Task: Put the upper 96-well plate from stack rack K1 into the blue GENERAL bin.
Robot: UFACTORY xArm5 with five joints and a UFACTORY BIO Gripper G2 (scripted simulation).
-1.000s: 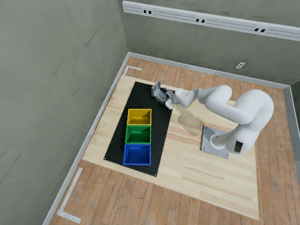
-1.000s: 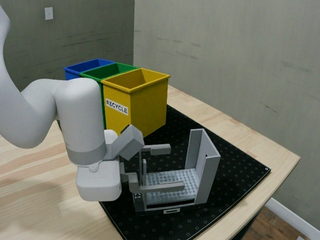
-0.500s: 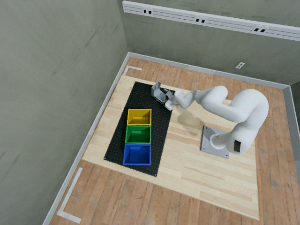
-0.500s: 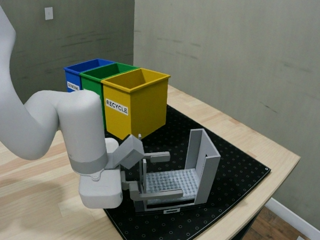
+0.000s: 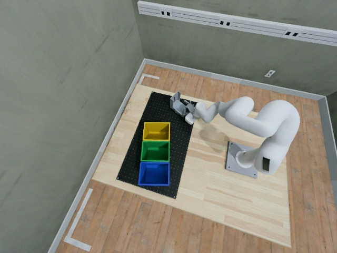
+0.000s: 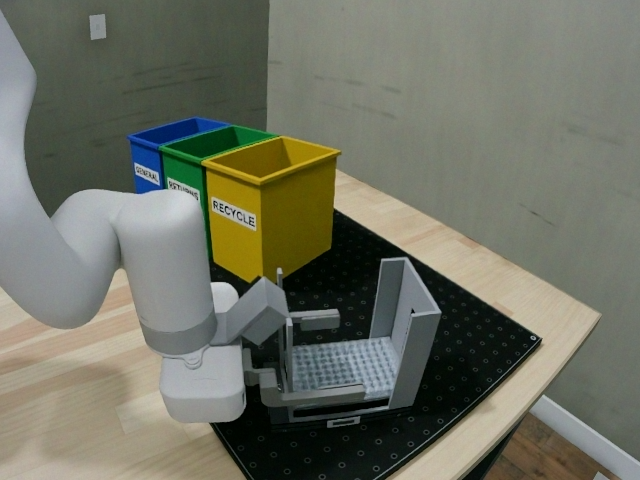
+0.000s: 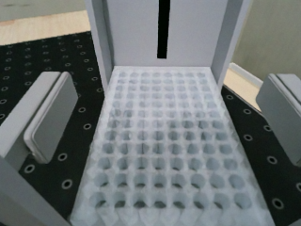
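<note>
Exterior view gives me the gripper [image 6: 336, 356] [image 7: 162, 120] open, fingers apart beside the rack [image 6: 428, 351] [image 7: 169, 33], the far one partly hidden; the upper plate [image 6: 343, 361] [image 7: 160, 141] sits in it between them, its near edge cut off in my wrist view, and I can't make out the lower plate

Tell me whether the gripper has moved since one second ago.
Yes: the gripper has moved down, judged against the rack in the exterior view.
</note>
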